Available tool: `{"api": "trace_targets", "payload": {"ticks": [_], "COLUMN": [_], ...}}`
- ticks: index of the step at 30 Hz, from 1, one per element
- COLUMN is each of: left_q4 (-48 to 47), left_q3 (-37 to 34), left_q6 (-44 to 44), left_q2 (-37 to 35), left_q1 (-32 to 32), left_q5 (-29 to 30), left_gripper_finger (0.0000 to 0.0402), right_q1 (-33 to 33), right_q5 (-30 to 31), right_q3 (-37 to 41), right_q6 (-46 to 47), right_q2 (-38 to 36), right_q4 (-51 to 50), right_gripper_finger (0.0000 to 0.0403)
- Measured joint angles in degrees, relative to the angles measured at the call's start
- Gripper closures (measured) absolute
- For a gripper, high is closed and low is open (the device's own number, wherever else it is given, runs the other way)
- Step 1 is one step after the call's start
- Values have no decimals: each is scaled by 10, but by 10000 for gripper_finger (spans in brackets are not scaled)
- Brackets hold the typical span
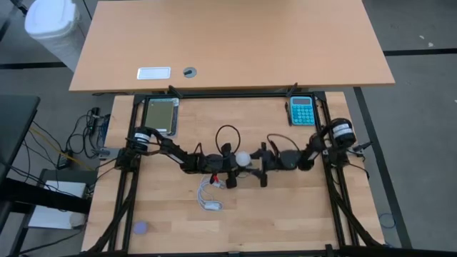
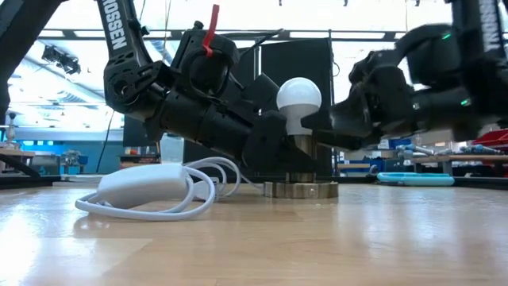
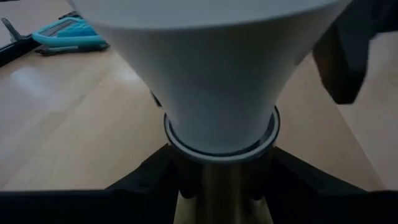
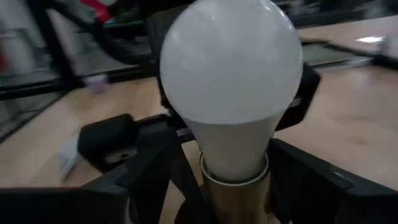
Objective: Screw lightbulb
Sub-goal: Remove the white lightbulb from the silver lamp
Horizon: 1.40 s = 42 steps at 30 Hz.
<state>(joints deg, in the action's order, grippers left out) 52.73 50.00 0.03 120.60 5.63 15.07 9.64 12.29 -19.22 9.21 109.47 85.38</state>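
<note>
1. We see the lightbulb (image 2: 298,102) standing upright mid-counter, globe up, narrow base seated in the brass socket (image 2: 300,167), which rests on the wooden counter (image 2: 254,238).
2. Long axis of the bulb is vertical; any turn has to go round that axis, so both grippers come at it level, from the sides.
3. Left gripper (image 1: 230,171) sits just left of the bulb, low down. Left wrist view shows its fingers (image 3: 149,171) narrow and clamped at the socket barrel right under the bulb neck, so we judge it is steadying the socket, not the bulb.
4. Right gripper (image 1: 261,171) is just right of the bulb, a bit higher than the left one. In the right wrist view its fingers (image 4: 298,171) stand either side of the bulb neck w/ a visible gap on each side: partly spread, not gripping.
5. Both arms about equally near; the right one is the arm lined up on the bulb itself, so we'd expect it to do the twisting.
6. Judgement: mid-screwing, the right gripper standing loose of the bulb. Can't tell how far the base is threaded in, since the socket hides it.
7. White cable w/ switch (image 2: 151,189) lies coiled left of the socket, near side, clear of both grippers.
</note>
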Motion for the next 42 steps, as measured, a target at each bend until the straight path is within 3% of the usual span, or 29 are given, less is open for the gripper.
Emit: {"api": "trace_targets", "payload": {"ticks": [6,10,18,42], "left_q4": [-1,0,-1,-2], "left_q3": [0,0,0,1], "left_q6": [-5,-5,-9,-10], "left_q2": [0,0,0,0], "left_q1": [0,0,-1,-1], "left_q5": [9,16,20,22], "left_gripper_finger": [213,213,213,213], "right_q1": [106,125,101,94], "right_q5": [283,363,389,419], "right_q3": [-50,-87,-140,-147], "right_q6": [8,28,121,101], "right_q2": [1,1,1,1], "right_q4": [-77,-126,-267,-270], "right_gripper_finger": [144,154,172,185]}}
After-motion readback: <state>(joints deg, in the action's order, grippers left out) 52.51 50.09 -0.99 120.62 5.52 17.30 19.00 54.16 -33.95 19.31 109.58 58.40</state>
